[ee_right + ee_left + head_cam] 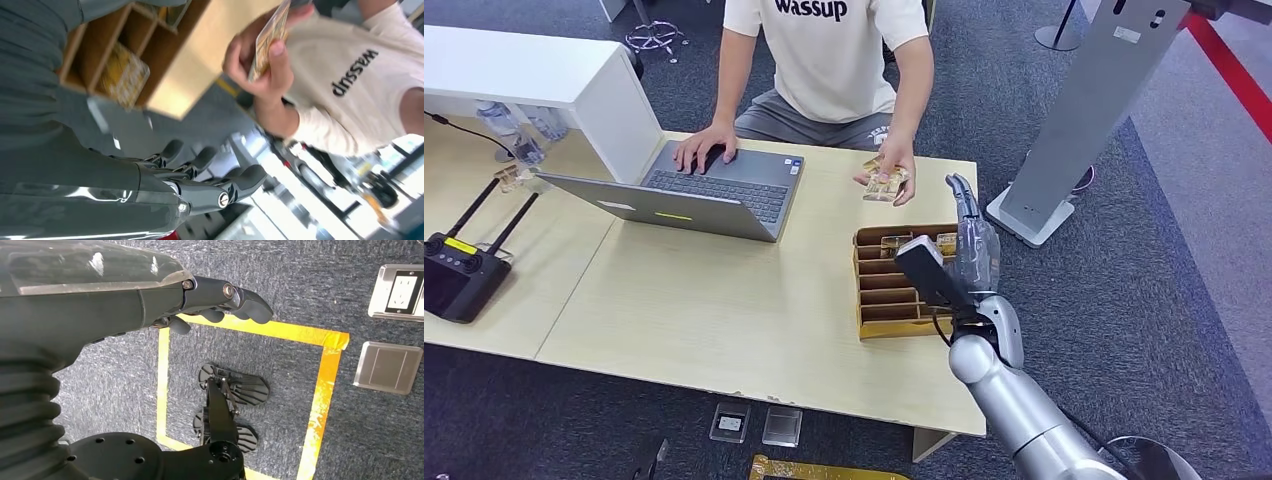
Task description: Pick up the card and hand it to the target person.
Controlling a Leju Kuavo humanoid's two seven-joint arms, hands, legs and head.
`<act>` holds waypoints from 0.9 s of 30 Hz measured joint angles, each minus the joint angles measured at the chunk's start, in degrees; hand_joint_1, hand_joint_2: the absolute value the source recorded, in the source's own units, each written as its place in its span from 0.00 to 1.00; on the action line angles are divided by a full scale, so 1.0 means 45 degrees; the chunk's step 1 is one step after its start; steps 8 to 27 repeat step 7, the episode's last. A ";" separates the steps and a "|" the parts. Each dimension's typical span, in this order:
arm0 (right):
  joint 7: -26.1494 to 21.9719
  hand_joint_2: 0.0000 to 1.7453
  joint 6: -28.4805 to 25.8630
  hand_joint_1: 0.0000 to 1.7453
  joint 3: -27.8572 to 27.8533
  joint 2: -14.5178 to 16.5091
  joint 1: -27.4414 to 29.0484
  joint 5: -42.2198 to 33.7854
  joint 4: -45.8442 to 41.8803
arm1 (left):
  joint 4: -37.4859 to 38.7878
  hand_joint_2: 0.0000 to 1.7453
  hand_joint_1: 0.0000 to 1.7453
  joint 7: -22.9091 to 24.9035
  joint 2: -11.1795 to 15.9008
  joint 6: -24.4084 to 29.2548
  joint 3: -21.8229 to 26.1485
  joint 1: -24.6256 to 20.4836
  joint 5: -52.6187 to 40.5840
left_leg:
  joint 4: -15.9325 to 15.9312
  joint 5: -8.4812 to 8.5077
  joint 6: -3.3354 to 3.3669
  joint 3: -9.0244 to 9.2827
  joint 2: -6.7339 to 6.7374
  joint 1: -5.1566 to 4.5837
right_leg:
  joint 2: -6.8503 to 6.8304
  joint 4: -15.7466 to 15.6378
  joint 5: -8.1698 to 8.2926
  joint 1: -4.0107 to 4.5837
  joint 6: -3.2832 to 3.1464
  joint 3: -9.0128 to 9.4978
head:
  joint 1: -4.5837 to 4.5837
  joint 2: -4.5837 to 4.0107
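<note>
Fingers of the grey right hand (969, 225), centre-right of frame, spread and hold nothing; the yellow clear-cased card (885, 180) sits above it in the person's hand (890, 168). Withdrawal should clear the wooden slotted tray (874, 322). The left hand (220, 302) hangs slack and unladen.

An office: a person (829, 60) types on a laptop (694, 190) at a wooden counter (714, 310) over grey carpet (1144, 300) with floor sockets (400, 290).

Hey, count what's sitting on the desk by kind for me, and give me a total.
Laptop: 1
Wooden card box: 1
Black remote controller: 1
White shelf box: 1
Clear plastic bottles: 2
Total: at least 6
The card is in the person's hand, not on the desk.
</note>
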 joint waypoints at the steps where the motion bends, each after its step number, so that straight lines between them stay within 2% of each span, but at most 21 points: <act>1: -0.0106 1.00 0.0380 0.00 0.0000 -0.0040 0.0121 -0.0963 -0.0191 | 0.0000 0.00 0.00 -0.0039 0.0010 0.0008 0.0001 0.0044 0.0036 | 0.0000 0.0000 0.0000 0.0000 0.0000 0.0000 | 0.0000 0.0000 0.0000 0.0000 0.0000 -0.0001 | 0.0000 0.0000; 5: -0.0240 1.00 0.1774 0.00 0.0002 -0.0419 0.0594 -0.3751 -0.1116 | 0.0000 0.00 0.00 -0.0143 0.0051 0.0018 0.0004 0.0200 0.0164 | 0.0001 -0.0001 0.0000 0.0000 0.0001 0.0000 | -0.0001 -0.0002 0.0000 0.0000 0.0000 -0.0005 | -0.0017 0.0000; 7: -0.0209 1.00 0.2133 0.00 0.0002 -0.0642 0.0819 -0.4484 -0.1585 | 0.0000 0.00 0.00 -0.0161 0.0069 0.0022 0.0004 0.0249 0.0190 | 0.0001 -0.0001 0.0000 -0.0002 0.0000 0.0000 | -0.0002 -0.0003 -0.0001 0.0000 0.0000 -0.0006 | -0.0013 0.0000; 27: -0.0209 1.00 0.2133 0.00 0.0002 -0.0642 0.0819 -0.4484 -0.1585 | 0.0000 0.00 0.00 -0.0161 0.0069 0.0022 0.0004 0.0249 0.0190 | 0.0001 -0.0001 0.0000 -0.0002 0.0000 0.0000 | -0.0002 -0.0003 -0.0001 0.0000 0.0000 -0.0006 | -0.0013 0.0000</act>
